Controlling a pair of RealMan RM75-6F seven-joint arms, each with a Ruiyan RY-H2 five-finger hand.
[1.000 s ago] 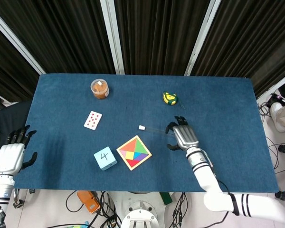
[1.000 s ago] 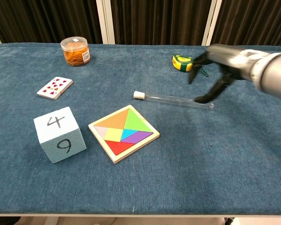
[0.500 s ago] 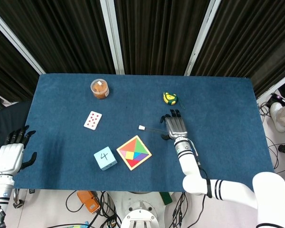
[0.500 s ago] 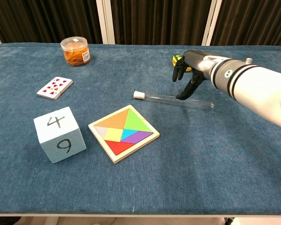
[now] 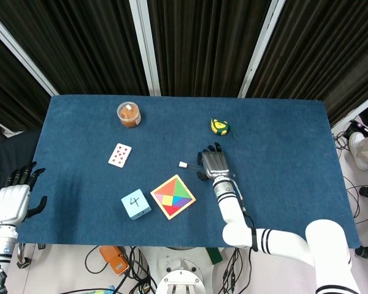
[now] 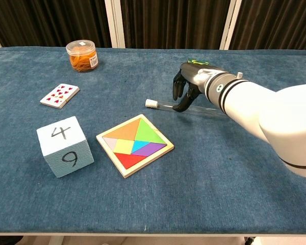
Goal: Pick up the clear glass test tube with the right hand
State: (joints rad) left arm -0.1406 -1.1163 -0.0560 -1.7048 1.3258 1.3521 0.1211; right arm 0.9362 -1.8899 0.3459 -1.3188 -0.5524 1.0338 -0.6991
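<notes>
The clear glass test tube lies flat on the blue table, its white cap pointing left. My right hand hovers over the tube's middle, fingers hanging down on the far side and the thumb tip down at the tube's near side. The fingers are apart and nothing is gripped. In the head view the right hand covers most of the tube, leaving just the cap end showing. My left hand hangs off the table's left edge, fingers spread and empty.
A tangram puzzle lies just in front of the tube. A numbered cube and a playing card sit to the left. An orange-filled jar stands at the back left. A yellow-green tape measure sits behind the right hand.
My right hand has moved left along the tube, from its round right end to its middle, nearer the cap. The tube and the left hand have not moved.
</notes>
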